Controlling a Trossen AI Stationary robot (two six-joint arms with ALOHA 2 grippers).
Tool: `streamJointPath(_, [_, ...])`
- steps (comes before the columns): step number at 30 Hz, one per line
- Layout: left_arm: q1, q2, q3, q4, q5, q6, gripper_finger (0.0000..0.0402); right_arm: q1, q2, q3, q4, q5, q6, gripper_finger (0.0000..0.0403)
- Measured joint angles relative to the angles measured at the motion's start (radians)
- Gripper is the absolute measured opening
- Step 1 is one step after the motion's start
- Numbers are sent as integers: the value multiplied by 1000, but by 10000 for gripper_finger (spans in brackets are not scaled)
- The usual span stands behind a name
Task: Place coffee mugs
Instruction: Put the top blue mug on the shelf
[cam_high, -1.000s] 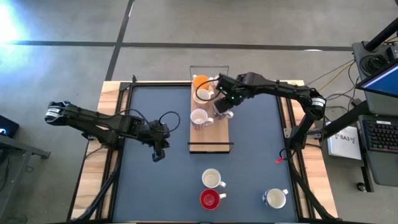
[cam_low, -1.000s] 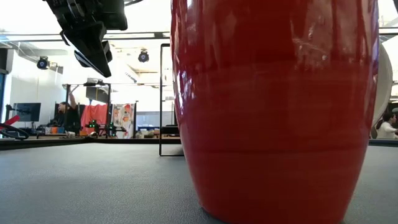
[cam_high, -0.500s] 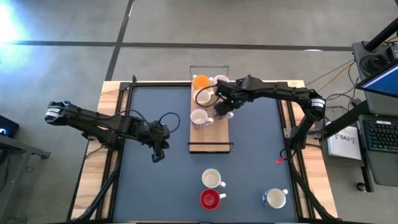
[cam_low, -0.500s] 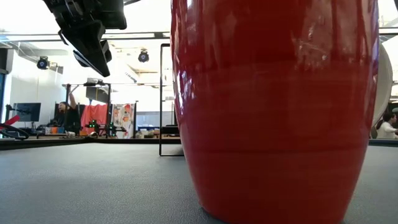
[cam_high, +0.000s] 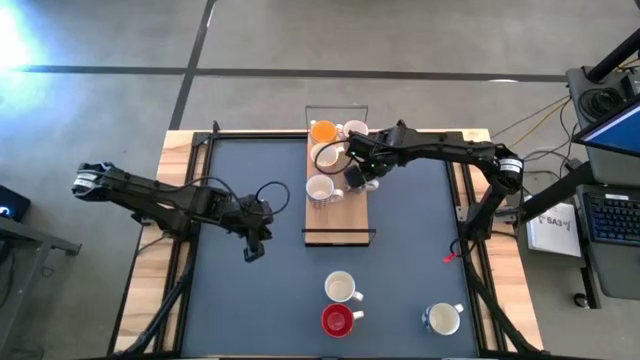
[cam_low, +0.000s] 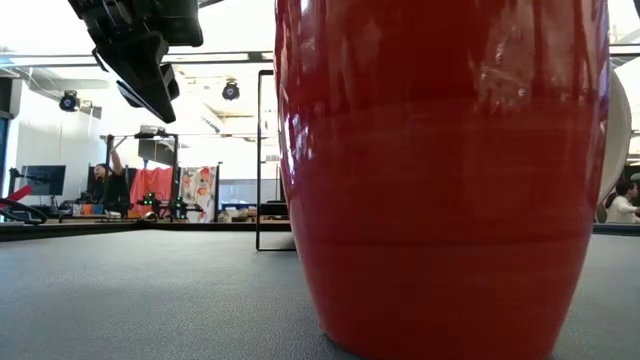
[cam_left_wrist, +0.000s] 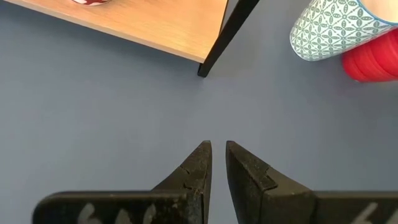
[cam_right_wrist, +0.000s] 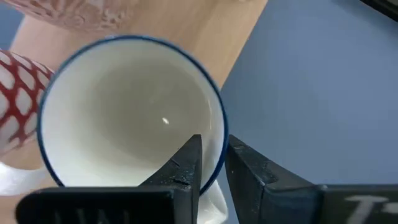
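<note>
Closing on the rim of a blue-rimmed white mug (cam_right_wrist: 130, 112), your right gripper (cam_high: 356, 172) stood over the wooden board (cam_high: 338, 215) at the table's far side: one finger inside the cup, one outside, wall pinched between them. A sec earlier the jaws were wider and the arm sat a bit higher; it had since come down slightly, so you were prob. gripping this mug to reposition it, not releasing it. Beside it on the board sat an orange mug (cam_high: 322, 130) and other white mugs. Off the board, near the front edge, waited a red mug (cam_high: 337, 320) and two pale ones, unplaced. Your left gripper (cam_left_wrist: 217, 163) hung idle over bare mat, left of the board, jaws narrow, holding nothing.
</note>
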Motion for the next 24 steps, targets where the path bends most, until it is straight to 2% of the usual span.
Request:
streamJointPath(10, [-1, 7, 0, 5, 0, 0, 29, -2, 0, -1, 29, -3, -1, 16])
streamJointPath(24, [-4, 7, 0, 8, 2, 0, 29, -60, 0, -1, 78, -2, -2, 14])
